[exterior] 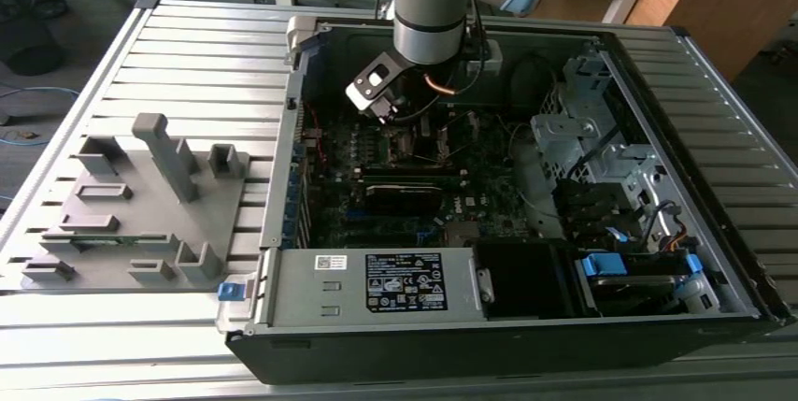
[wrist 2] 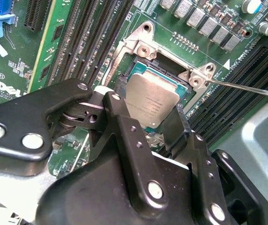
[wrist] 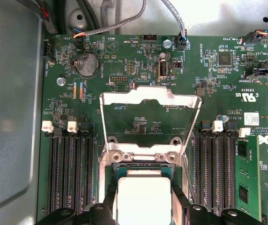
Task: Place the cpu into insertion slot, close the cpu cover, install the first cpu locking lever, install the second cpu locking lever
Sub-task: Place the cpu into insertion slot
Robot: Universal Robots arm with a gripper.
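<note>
In both wrist views my gripper (wrist 2: 151, 127) (wrist: 143, 212) is shut on the cpu (wrist 2: 153, 97) (wrist: 143, 199), a silver-topped square chip held between the black fingers (wrist 2: 121, 123). The chip is slightly tilted and sits right over the insertion slot (wrist 2: 167, 70) (wrist: 142, 167), whose dark rim shows around it. I cannot tell whether it touches the slot. The cpu cover (wrist: 151, 96), a thin silver frame with a window, stands swung open past the slot. A thin wire locking lever (wrist 2: 249, 88) sticks out unlatched beside the slot. In the exterior view the gripper (exterior: 394, 107) hangs low over the motherboard.
Long black memory slots (wrist: 71, 168) (wrist: 214, 164) flank the socket, with a green module (wrist: 244, 180) in one. The open computer case (exterior: 698, 74) walls the board in, with cables and drive bays on the exterior view's right. A grey fixture tray (exterior: 137, 205) lies outside the case.
</note>
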